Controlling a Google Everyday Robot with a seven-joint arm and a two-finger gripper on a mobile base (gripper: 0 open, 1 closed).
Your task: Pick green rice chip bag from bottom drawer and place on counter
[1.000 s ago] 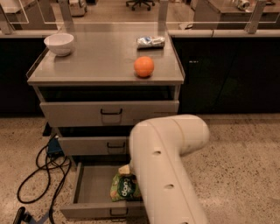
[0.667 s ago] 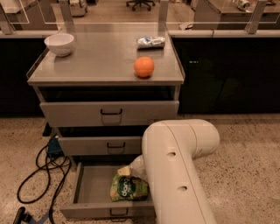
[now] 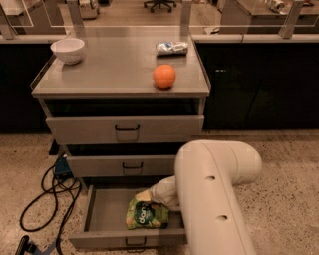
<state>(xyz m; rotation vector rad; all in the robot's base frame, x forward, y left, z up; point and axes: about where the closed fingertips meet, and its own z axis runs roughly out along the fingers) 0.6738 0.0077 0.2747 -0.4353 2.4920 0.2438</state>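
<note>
Arm (image 3: 214, 199) shifted right; tool (image 3: 147, 197) at top edge of bag (image 3: 147, 217) in drawer (image 3: 102, 219), grip state can't tell; bag unmoved, not lifted.

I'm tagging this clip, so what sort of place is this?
Probably an office or lab workspace: a metal drawer cabinet, a swivel chair at the back, cables on the speckled floor. The pincer is in the open bottom drawer, by the bag.

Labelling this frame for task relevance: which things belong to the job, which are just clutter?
Job: green rice chip bag, bottom drawer (open), counter, gripper down in that drawer by the bag.
Clutter: white bowl, orange, silver-blue wrapper, floor cables.
</note>
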